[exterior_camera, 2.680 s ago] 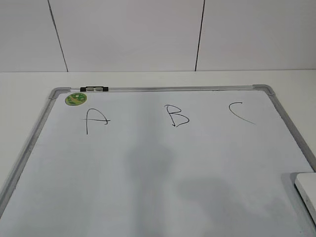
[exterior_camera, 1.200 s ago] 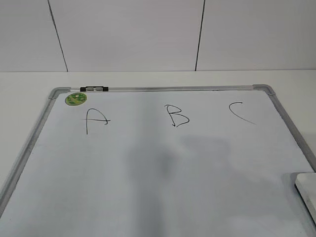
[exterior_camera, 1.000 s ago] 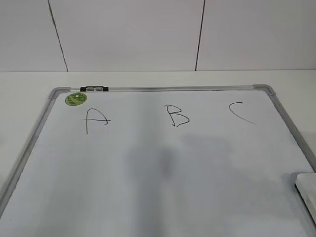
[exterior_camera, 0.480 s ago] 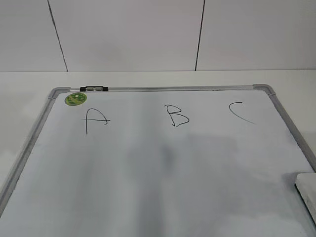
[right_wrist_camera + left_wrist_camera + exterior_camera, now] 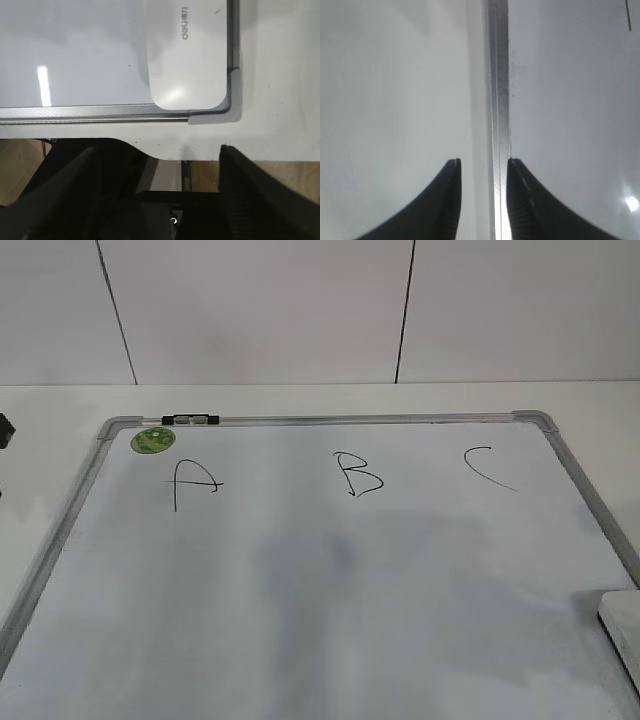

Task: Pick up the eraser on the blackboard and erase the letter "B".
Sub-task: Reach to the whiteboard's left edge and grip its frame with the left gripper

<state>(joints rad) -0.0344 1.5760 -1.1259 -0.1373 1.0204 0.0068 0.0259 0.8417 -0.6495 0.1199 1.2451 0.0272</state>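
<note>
The blackboard (image 5: 330, 570) is a white board in a silver-grey frame, lying flat. The black letter "B" (image 5: 357, 474) sits at its top middle, between an "A" (image 5: 193, 483) and a "C" (image 5: 487, 467). The white eraser (image 5: 624, 627) lies on the board's near right corner, cut by the picture edge. In the right wrist view the eraser (image 5: 186, 55) lies ahead of my open, empty right gripper (image 5: 159, 150), which hangs over the table's front edge. My left gripper (image 5: 484, 162) is open and empty above the board's left frame rail (image 5: 499, 90).
A round green magnet (image 5: 153, 440) and a black-and-clear marker (image 5: 190, 420) lie at the board's top left. A dark bit of the left arm (image 5: 5, 430) shows at the far left edge. White table surrounds the board; a wall stands behind.
A dark part of the left arm has come into view at the far left edge. The shadows on the board have spread and faded. The letters and eraser have not moved.
</note>
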